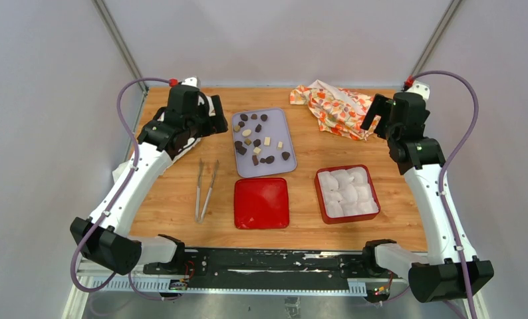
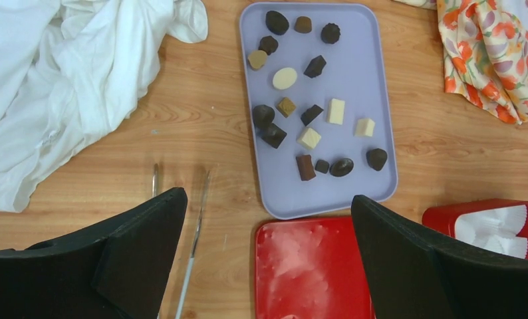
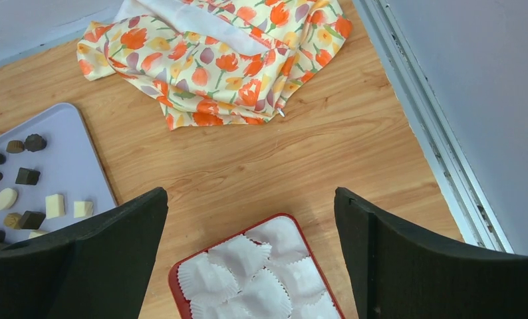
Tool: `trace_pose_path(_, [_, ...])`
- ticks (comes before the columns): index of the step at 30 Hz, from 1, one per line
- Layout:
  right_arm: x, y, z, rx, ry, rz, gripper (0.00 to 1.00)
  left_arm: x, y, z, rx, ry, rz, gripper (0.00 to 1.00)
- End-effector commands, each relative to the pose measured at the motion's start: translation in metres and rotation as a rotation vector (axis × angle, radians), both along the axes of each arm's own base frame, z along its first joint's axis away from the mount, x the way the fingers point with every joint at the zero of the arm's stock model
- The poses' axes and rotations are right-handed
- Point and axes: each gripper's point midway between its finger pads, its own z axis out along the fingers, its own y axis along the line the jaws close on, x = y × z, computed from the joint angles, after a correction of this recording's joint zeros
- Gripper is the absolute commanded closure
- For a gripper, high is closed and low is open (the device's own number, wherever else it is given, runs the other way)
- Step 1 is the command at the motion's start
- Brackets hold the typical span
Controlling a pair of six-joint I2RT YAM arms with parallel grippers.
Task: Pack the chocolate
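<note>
The chocolate point(image 1: 269, 159) lies as several small dark, tan and cream pieces point(image 2: 306, 167) on a lavender tray point(image 1: 278, 126) at the back middle of the table. My left gripper point(image 1: 213, 118) hovers open to the left of the tray; in its wrist view the left gripper point(image 2: 268, 199) spans the tray's near edge point(image 2: 354, 80) with nothing between its fingers. My right gripper point(image 1: 374, 114) hangs open at the back right. In its wrist view the right gripper point(image 3: 249, 193) frames a red box point(image 3: 173, 282) of white paper cups point(image 3: 248, 266), and holds nothing.
A flat red lid point(image 1: 261, 203) lies in front of the tray, with the red box point(image 1: 318, 196) to its right. Metal tongs point(image 1: 205, 189) lie left of the lid. A floral cloth point(image 1: 334, 106) is bunched at the back right, a white cloth point(image 2: 62, 80) at the back left.
</note>
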Motion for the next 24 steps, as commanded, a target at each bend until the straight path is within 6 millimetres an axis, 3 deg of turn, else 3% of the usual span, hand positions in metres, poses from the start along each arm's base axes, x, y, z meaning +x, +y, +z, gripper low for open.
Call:
trace_pose_path(1, [-0.011, -0.006, 0.002, -0.014, 0.008, -0.032, 0.01, 0.002, -0.005, 0.016, -0.012, -0.057, -0.036, 0.0])
trace_pose_path(5, [-0.014, -0.005, 0.001, -0.007, 0.004, -0.03, 0.01, -0.001, -0.019, 0.022, -0.014, -0.074, -0.146, 0.0])
trace_pose_path(12, [-0.018, 0.002, -0.014, 0.017, 0.058, -0.001, 0.01, -0.001, -0.009, 0.03, 0.004, -0.113, -0.102, 0.0])
trace_pose_path(20, [-0.044, 0.053, -0.083, 0.211, 0.31, 0.181, 0.04, -0.019, 0.0, 0.005, 0.005, -0.068, -0.077, 0.0])
trace_pose_path(24, [-0.076, 0.097, -0.135, 0.308, 0.508, 0.327, 0.06, -0.017, -0.003, -0.001, 0.005, -0.051, -0.089, 0.0])
